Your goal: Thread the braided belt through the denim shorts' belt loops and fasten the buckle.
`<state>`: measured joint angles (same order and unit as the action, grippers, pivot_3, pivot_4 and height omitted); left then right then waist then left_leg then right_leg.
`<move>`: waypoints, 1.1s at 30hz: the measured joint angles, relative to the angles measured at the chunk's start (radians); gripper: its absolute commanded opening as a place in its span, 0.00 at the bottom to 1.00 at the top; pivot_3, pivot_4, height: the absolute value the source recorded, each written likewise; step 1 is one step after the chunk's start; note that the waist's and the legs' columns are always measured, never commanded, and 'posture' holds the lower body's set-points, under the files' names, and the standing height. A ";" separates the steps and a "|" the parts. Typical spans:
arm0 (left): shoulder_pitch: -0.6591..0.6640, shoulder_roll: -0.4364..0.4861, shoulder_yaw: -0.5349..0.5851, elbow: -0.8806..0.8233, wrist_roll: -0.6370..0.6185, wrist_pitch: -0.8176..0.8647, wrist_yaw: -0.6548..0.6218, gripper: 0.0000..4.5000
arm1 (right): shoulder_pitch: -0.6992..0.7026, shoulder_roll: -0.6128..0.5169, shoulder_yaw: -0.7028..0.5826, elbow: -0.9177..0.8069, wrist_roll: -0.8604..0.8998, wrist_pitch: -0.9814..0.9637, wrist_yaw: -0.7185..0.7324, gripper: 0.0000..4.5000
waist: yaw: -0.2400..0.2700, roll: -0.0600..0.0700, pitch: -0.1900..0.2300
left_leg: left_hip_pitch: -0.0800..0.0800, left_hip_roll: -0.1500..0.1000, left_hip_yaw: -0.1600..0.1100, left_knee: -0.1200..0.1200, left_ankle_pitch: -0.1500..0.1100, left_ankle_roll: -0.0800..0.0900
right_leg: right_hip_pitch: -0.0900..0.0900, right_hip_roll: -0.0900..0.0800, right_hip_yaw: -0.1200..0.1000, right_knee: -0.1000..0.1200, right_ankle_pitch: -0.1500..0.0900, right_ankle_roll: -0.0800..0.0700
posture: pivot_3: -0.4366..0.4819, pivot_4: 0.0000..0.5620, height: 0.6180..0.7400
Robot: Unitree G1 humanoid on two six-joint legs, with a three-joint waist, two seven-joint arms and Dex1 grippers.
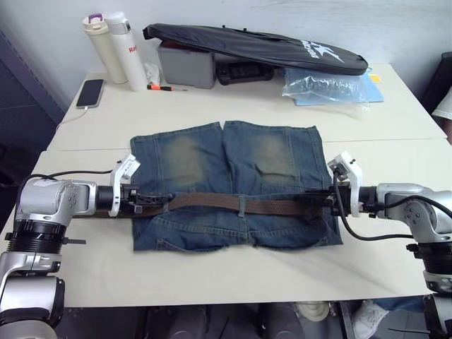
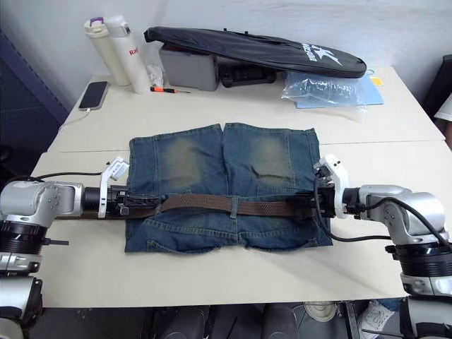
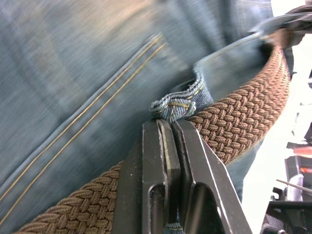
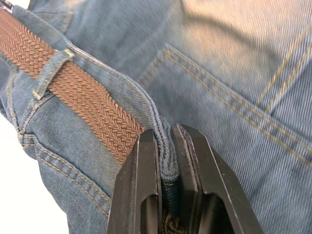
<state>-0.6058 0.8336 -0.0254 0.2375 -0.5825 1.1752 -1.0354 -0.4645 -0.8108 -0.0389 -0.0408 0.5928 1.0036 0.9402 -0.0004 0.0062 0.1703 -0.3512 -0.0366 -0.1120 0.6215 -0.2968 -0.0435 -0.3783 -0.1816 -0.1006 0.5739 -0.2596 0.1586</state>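
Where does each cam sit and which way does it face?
Eye views: head, looking down over the table; both arms show, hands at the denim shorts ends.
Left wrist: along left hand, pinching denim by the braided belt.
Right wrist: along right hand, pinching a denim fold.
Shared: belt, shorts.

The denim shorts (image 1: 233, 180) are faded blue, with two lighter, yellowish worn patches at about 12 o'clock from the braided belt (image 1: 233, 205), and with tan double stitching. The belt is brown with a woven braid pattern. A belt loop (image 4: 48, 73) is the same blue. The table (image 1: 233, 275) is cream. At 12 o'clock lies a black bag (image 1: 261, 46) with white print.
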 measured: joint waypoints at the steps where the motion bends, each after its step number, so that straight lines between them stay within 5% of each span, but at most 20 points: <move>1: 0.007 0.010 -0.007 -0.016 0.001 -0.026 -0.025 0.00 | 0.015 0.000 0.000 -0.003 -0.020 -0.054 0.001 0.00 | 0.000 0.000 0.000 | 0.000 0.000 0.000 0.000 0.000 0.000 | 0.000 0.000 0.000 0.000 0.000 0.000 | 0.48 0.27 1.00; 13: 0.266 0.054 0.116 -0.332 -0.044 -0.417 -0.278 0.00 | 0.302 0.012 -0.101 -0.227 -0.123 -0.539 0.050 0.00 | 0.003 0.000 0.000 | 0.000 0.001 0.002 -0.001 -0.001 -0.001 | 0.000 0.000 0.001 -0.003 0.000 0.000 | 0.48 0.27 1.00; 20: 0.455 0.054 0.142 -0.448 0.006 -0.696 -0.348 0.00 | 0.609 0.092 -0.150 -0.276 -0.339 -1.193 0.063 0.00 | 0.017 0.000 0.000 | 0.001 0.002 0.005 0.000 -0.004 0.001 | 0.001 0.002 0.003 -0.006 0.000 0.000 | 0.48 0.27 1.00; 26: 0.633 0.093 0.130 -0.504 0.121 -0.970 -0.426 0.00 | 0.778 0.133 -0.166 -0.088 -0.490 -1.817 0.042 0.00 | 0.021 0.001 0.000 | 0.002 0.003 0.015 0.000 -0.009 0.006 | 0.003 0.003 0.012 -0.012 0.000 0.000 | 0.48 0.27 1.00; 33: 0.754 0.124 0.081 -0.496 0.218 -1.165 -0.460 0.00 | 0.805 0.109 -0.151 0.208 -0.655 -2.241 -0.057 0.00 | 0.021 0.000 0.000 | 0.011 0.017 0.027 0.000 -0.017 0.008 | 0.004 0.016 0.024 -0.015 -0.004 -0.014 | 0.48 0.27 1.00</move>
<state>0.1483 0.9579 0.0560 -0.2585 -0.3644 0.0098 -1.4955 0.3401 -0.7018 -0.1900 0.1674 -0.0617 -1.2372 0.8837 0.0209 0.0065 0.1700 -0.3397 -0.0199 -0.0846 0.6217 -0.3136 -0.0356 -0.3741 -0.1651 -0.0767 0.5591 -0.2633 0.1448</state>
